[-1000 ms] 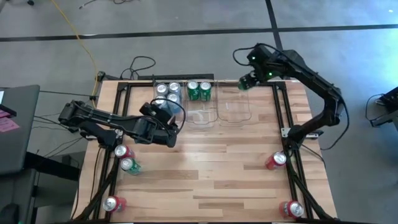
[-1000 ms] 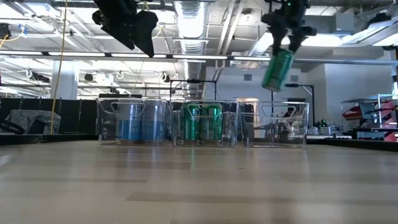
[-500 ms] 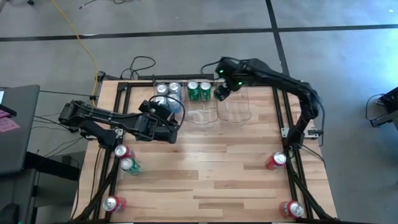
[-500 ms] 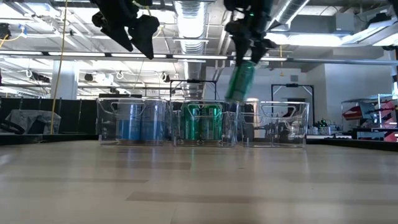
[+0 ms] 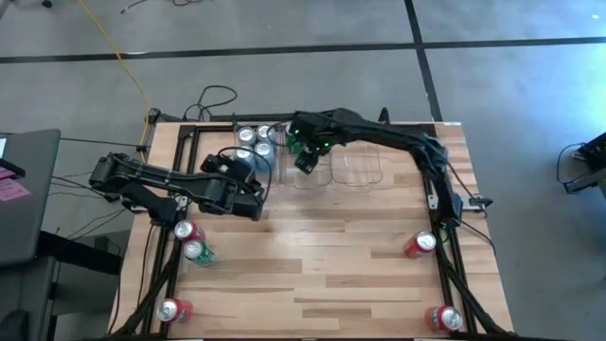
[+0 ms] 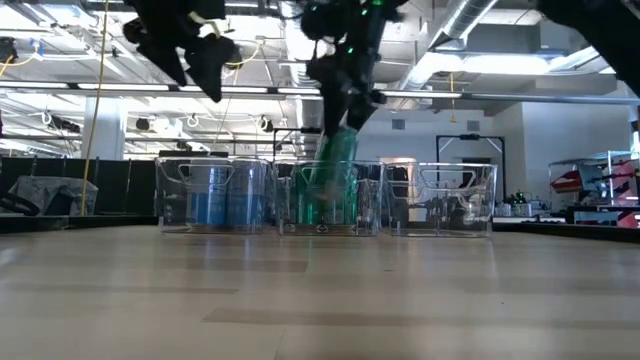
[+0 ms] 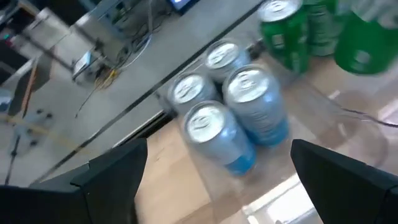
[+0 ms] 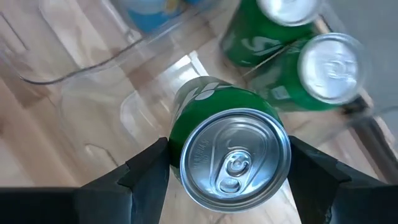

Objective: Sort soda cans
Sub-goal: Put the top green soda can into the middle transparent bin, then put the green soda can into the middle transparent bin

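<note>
My right gripper (image 5: 305, 153) (image 8: 231, 180) is shut on a green can (image 8: 231, 146) (image 6: 335, 172) over the middle clear bin (image 5: 310, 177). Two more green cans (image 8: 292, 46) stand at that bin's far end. My left gripper (image 5: 250, 187) (image 7: 221, 180) hangs open above the table, by the near end of the left bin (image 5: 254, 142). That bin holds several blue and silver cans (image 7: 233, 115). Loose on the table stand red cans (image 5: 187, 230) (image 5: 173, 310) (image 5: 419, 244) (image 5: 445, 318) and one green can (image 5: 197, 251). My right gripper pinches the green can's upper wall just below the silver top (image 8: 186, 134), one finger (image 8: 146, 177) on each side. It comes from above, slanting. The can hangs tilted below the fingers, its lower end (image 6: 328, 200) down between the middle bin's walls.
The right clear bin (image 5: 358, 163) holds nothing. The three bins stand side by side at the table's far edge. A dark frame rail (image 5: 445, 246) runs along the right side, another (image 5: 156, 275) along the left. Bare wood lies in the middle of the table (image 5: 312, 265).
My right gripper has carried the green can from above the right bin's far right corner toward the table's left, past the right bin, and down into the middle bin. The can has stayed tilted in the hold. My left gripper has stayed open.
</note>
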Controlling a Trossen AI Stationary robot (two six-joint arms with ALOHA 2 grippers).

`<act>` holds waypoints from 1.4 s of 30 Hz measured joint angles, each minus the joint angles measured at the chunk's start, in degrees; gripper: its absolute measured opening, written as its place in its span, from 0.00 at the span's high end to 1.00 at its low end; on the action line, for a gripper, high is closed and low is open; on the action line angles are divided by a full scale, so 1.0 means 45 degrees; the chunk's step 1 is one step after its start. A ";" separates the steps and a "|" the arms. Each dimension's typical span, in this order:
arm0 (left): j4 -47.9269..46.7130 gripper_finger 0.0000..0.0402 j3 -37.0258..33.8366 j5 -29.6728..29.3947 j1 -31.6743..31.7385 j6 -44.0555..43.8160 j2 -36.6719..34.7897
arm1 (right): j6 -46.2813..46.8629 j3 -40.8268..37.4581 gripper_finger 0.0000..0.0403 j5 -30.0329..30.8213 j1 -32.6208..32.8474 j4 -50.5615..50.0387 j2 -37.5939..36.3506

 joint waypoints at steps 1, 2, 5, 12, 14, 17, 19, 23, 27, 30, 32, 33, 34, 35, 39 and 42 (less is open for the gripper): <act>-0.0335 0.03 0.0000 -0.0005 0.0001 -0.0438 0.0000 | -0.0095 0.0052 0.31 0.0000 0.0044 0.0040 0.0177; -0.0587 0.03 0.0000 -0.0004 0.0005 -0.0742 -0.0001 | -0.0141 0.0081 0.31 0.0000 0.0066 0.0103 0.0328; -0.0820 0.03 0.0000 0.0000 0.0000 -0.1130 0.0000 | -0.0343 0.0101 0.31 0.0000 0.0067 0.0325 0.0741; -0.0771 0.03 0.0000 0.0000 0.0000 -0.1111 0.0000 | -0.0821 0.0101 0.31 0.0039 0.0115 0.0396 0.1442; -0.0766 0.03 0.0000 0.0000 0.0000 -0.1110 0.0000 | -0.1058 0.0106 0.30 0.0074 0.0157 0.0417 0.1461; -0.0766 0.03 0.0000 0.0000 0.0000 -0.1111 0.0000 | -0.1489 0.0106 0.26 0.0010 0.0296 0.0564 0.1461; -0.0761 0.03 0.0000 0.0000 0.0000 -0.1111 0.0000 | -0.1517 0.0106 0.23 -0.0101 0.0373 0.0706 0.1431; -0.0762 0.03 0.0000 0.0000 0.0000 -0.1111 0.0000 | -0.1885 0.0106 0.15 -0.0145 0.0529 0.1071 0.1314; -0.0763 0.03 0.0000 0.0000 0.0000 -0.1111 0.0000 | -0.2011 0.0121 0.09 -0.0141 0.0569 0.1281 0.1260; -0.0766 0.03 0.0000 0.0004 -0.0002 -0.1111 0.0000 | -0.1863 0.0119 0.06 -0.0145 0.0561 0.1273 0.1277; -0.0766 0.03 0.0000 0.0005 -0.0051 -0.1111 0.0000 | -0.1528 0.0121 0.06 -0.0146 0.0523 0.1102 0.1244; -0.0766 0.03 0.0000 0.0005 -0.0102 -0.1111 0.0000 | -0.1423 0.0116 0.06 -0.0146 0.0509 0.0880 0.1191; -0.0773 0.03 0.0000 0.0010 -0.0159 -0.1111 0.0000 | -0.1371 0.0116 0.06 -0.0148 0.0509 0.0682 0.1156; -0.0776 0.03 0.0000 0.0014 -0.0202 -0.1110 0.0000 | -0.1322 0.0116 0.06 -0.0147 0.0509 0.0527 0.1111; -0.0792 0.03 0.0000 0.0012 -0.0381 -0.1074 0.0000 | -0.1261 0.0092 0.09 -0.0146 0.0446 0.0417 0.0570; -0.0800 0.03 0.0000 0.0015 -0.0462 -0.1116 0.0000 | -0.1224 0.0095 0.11 -0.0146 0.0431 0.0621 -0.0009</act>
